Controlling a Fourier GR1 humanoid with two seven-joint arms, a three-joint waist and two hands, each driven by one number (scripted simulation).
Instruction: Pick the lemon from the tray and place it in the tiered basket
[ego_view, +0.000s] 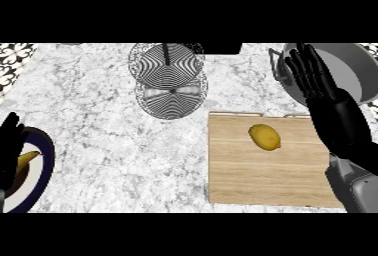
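Marble counter (96, 125) seen from above. A wooden tray (266, 185) lies at the right, and the lemon (265, 136) rests on its upper half, touched by neither hand. The right hand (328, 107) is raised over the tray's right edge, fingers straight and holding nothing, in front of a grey pot (358, 70). The wire tiered basket (170, 80) stands at top centre, well apart from the lemon. At the left edge, the left hand (10, 145) rests open beside a plate (40, 175) bearing a banana (26, 159).
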